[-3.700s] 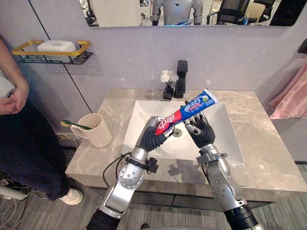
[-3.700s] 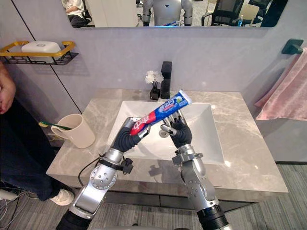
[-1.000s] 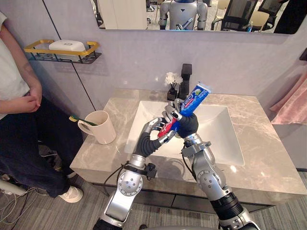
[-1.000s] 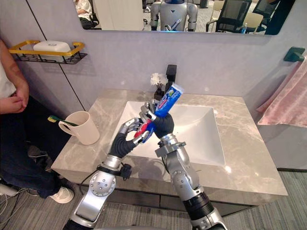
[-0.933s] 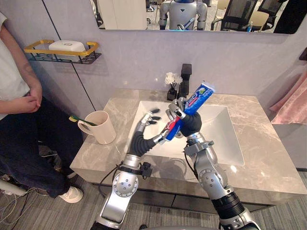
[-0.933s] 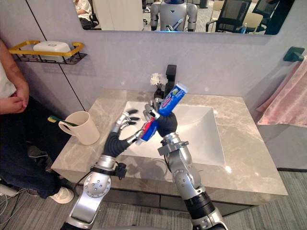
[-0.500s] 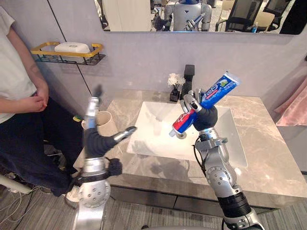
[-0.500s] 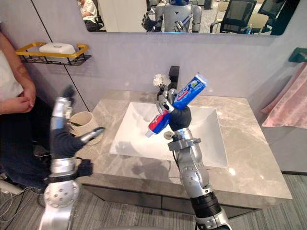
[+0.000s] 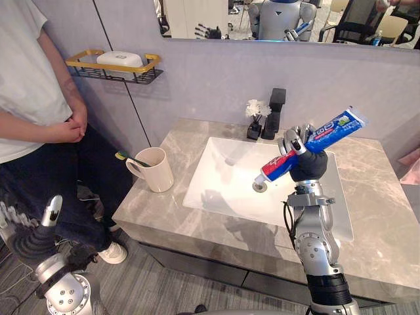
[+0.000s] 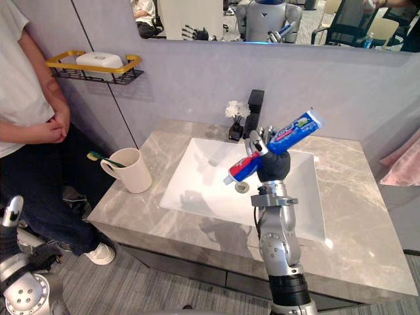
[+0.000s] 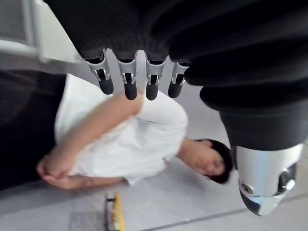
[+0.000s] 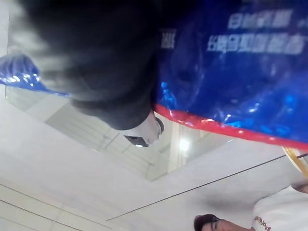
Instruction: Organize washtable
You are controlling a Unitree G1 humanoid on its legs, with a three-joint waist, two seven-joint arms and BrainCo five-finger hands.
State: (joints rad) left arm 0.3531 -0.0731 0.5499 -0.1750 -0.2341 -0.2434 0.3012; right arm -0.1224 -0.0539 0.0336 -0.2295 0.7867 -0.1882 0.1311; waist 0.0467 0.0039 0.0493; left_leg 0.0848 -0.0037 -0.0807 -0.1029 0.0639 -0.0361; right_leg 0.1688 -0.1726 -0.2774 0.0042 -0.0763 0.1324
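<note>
One toothpaste tube is up in the air over the 3 o'clock half of the white sink basin, not touching the marble countertop. Right hand has fingers and thumb curled round the tube's middle, a firm grasp. Tube is tilted: red cap end points toward 8 o'clock and down, flat crimped end toward 2 o'clock and up. Right wrist view has the blue and red tube skin pressed against the dark hand cover.

Left hand is low, off the counter at 8 o'clock of the head views, well apart from the sink. Its wrist view shows the fingers straight in a row with nothing between them and the thumb, so spread and empty.

Cream mug stands on the countertop at 9 o'clock of the basin, upright, with a green-handled toothbrush leaning out toward 10 o'clock. Black faucet sits at 12 o'clock of the basin, a small dark vase of white flowers just beside it on the 9 o'clock side. Yellow-rimmed wall shelf at 10 o'clock carries a white soap bar. Person in a white shirt stands at 9 o'clock, hands clasped.
</note>
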